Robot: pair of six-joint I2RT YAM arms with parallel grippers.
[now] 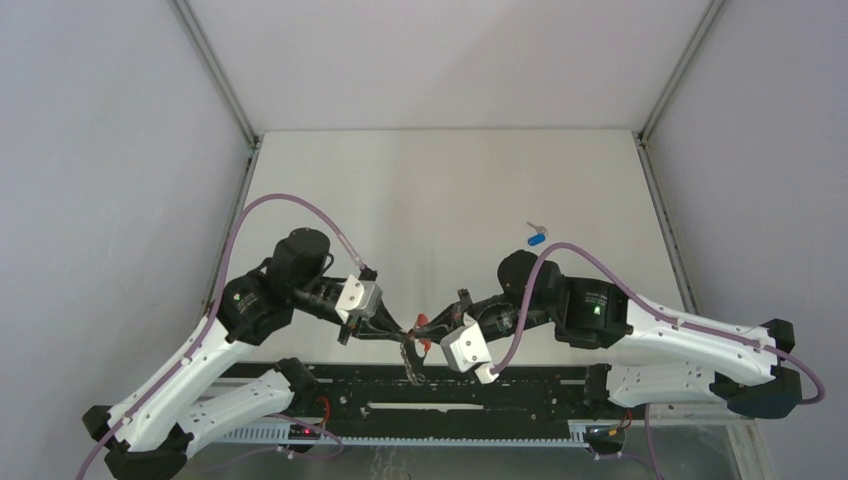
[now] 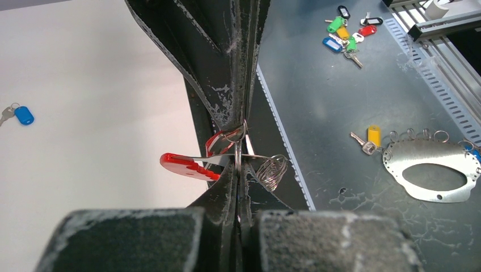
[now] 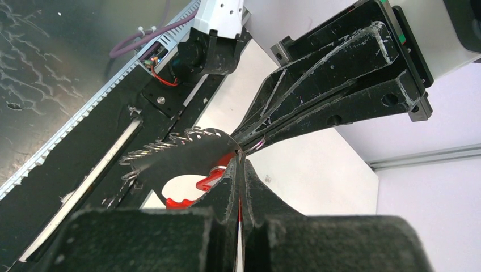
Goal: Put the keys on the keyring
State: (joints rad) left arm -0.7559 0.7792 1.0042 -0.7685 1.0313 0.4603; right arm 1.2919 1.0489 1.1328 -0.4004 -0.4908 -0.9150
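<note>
L gripper (image 2: 238, 171) jaws closed fully, pinching silver key w/ red oblong tag (image 2: 186, 165); R gripper (image 3: 239, 163) same, pinching red-band keyring w/ silver rings (image 2: 271, 171).

1. open tabletop (image 1: 440, 190) across the whole far half, free to reach from above.
2. blue-tagged key (image 1: 537, 237) lying right of centre, just beyond the right arm (image 1: 590, 310); room all round it.
3. crowded at near centre: left gripper (image 1: 402, 335) and right gripper (image 1: 430, 333), both clamped shut, tip to tip at the keyring (image 2: 214, 143); no way through between them.
4. black rail (image 1: 450, 385) running along the near edge, right below those tips.
5. frame posts (image 1: 215, 70) closing off both sides.
6. purple cables (image 1: 290, 197) looping high over each arm.
</note>
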